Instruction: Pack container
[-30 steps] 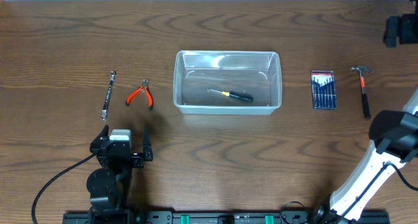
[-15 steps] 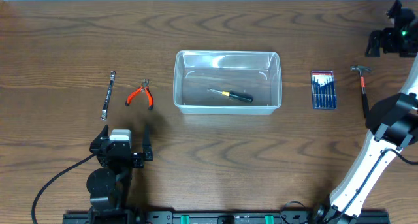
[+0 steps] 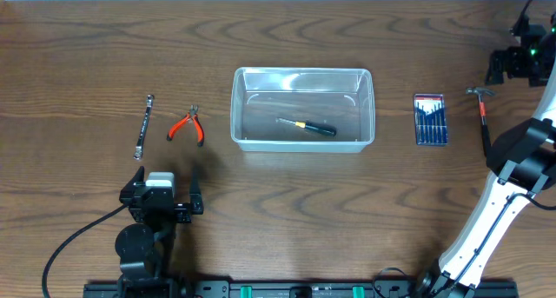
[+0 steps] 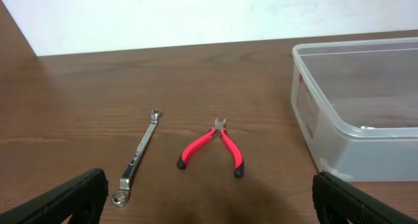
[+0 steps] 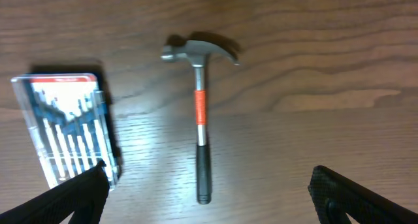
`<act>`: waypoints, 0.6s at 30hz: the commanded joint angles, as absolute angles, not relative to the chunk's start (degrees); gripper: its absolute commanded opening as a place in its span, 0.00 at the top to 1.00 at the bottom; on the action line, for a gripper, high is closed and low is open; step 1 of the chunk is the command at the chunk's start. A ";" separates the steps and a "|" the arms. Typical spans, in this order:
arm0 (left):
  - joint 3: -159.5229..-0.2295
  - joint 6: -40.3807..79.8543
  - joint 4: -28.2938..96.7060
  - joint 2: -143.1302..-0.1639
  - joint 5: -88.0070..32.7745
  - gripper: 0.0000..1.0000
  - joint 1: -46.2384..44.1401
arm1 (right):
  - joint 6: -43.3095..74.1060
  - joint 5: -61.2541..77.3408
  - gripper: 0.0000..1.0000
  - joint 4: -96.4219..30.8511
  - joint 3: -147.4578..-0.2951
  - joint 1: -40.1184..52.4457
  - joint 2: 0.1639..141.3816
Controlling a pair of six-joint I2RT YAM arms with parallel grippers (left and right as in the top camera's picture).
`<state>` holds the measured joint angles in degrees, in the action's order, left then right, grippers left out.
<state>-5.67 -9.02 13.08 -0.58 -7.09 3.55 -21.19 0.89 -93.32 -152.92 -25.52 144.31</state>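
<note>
The container [image 3: 236, 107], a clear rectangular tub, stands mid-table with a black-and-yellow screwdriver [image 3: 307, 127] lying inside. Its left wall also shows in the left wrist view, where the container [image 4: 366, 129] fills the right side. My left gripper [image 3: 167, 188] is open and empty near the front edge, with the red pliers [image 4: 212, 144] and a wrench [image 4: 138, 155] ahead of it. My right gripper [image 3: 521, 65] hangs open at the far right, above the hammer [image 5: 200, 113]. The hammer lies well below the spread fingers of the right gripper [image 5: 208, 181], untouched.
The pliers [image 3: 186, 127] and wrench [image 3: 144, 126] lie left of the tub. A blue-and-red screwdriver set case [image 3: 430, 119] lies right of it, beside the hammer [image 3: 483, 115]. In the right wrist view the case [image 5: 68, 129] is at the left finger.
My right gripper has come in from the far right corner toward the hammer. The left arm and all the tools have stayed where they were.
</note>
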 commanded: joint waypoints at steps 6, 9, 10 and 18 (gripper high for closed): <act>-4.23 -8.93 13.56 -0.23 -6.66 0.02 3.79 | -21.19 0.01 0.01 -92.07 -152.81 -26.52 144.99; -4.23 -8.93 13.56 -0.23 -6.66 0.02 3.79 | -20.58 0.03 0.01 -92.16 -152.81 -26.39 146.23; -4.23 -8.93 13.56 -0.23 -6.66 0.02 3.79 | -20.58 0.03 0.01 -92.31 -152.81 -26.37 146.56; -4.23 -8.93 13.56 -0.23 -6.66 0.02 3.79 | -20.64 0.03 0.01 -91.92 -152.75 -25.82 150.17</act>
